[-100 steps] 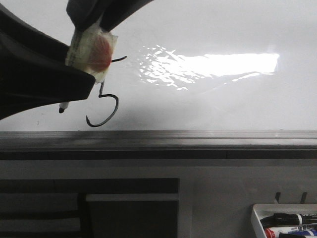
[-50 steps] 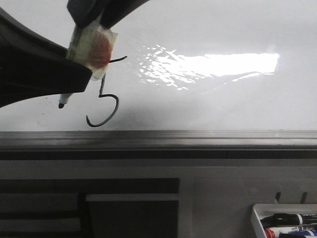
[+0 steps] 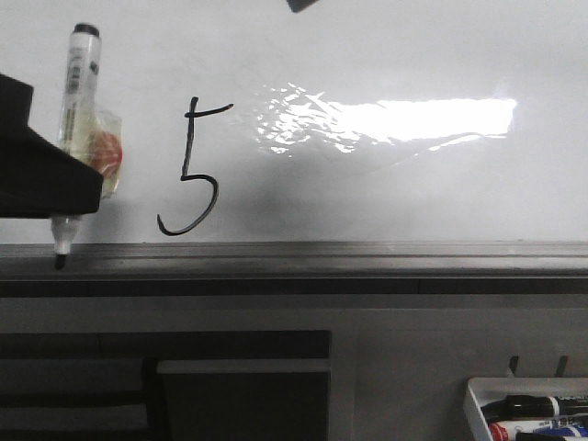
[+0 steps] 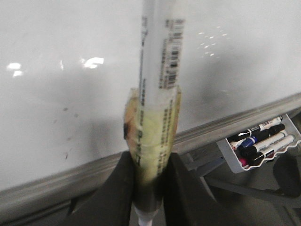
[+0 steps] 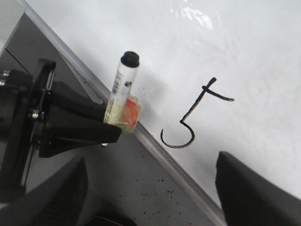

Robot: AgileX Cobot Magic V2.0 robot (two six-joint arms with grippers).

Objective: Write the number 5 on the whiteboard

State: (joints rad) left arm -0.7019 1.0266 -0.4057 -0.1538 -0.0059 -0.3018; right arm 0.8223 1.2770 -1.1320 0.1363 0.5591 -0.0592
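The whiteboard point(image 3: 386, 193) fills the upper part of the front view, glossy, with a bright glare patch to the right of centre and a grey metal ledge point(image 3: 322, 255) along its bottom edge. It looks rigid and slick, so a tip should glide on it with little pressure, and fresh ink would likely smear if brushed.

The number 5 point(image 3: 190, 165) stands finished on the board's left part, just above the ledge: tall stem, short top stroke, hooked curl at the bottom.

The left gripper point(image 4: 146, 188) sits left of the digit, its fingers closed tight on a whiteboard marker point(image 3: 78, 119). The marker is upright, cap end up, tip pointing down by the ledge and off the writing surface. A yellowish tape wrap with a red patch point(image 3: 103, 152) pads the barrel where the fingers bite; that wrapped band is the sensible hold, since the bare plastic barrel looks light, stiff and slippery.

The right gripper point(image 5: 150, 188) shows only two dark fingers, spread wide apart and holding nothing.

A white tray of spare markers point(image 3: 528, 413) hangs at the lower right.
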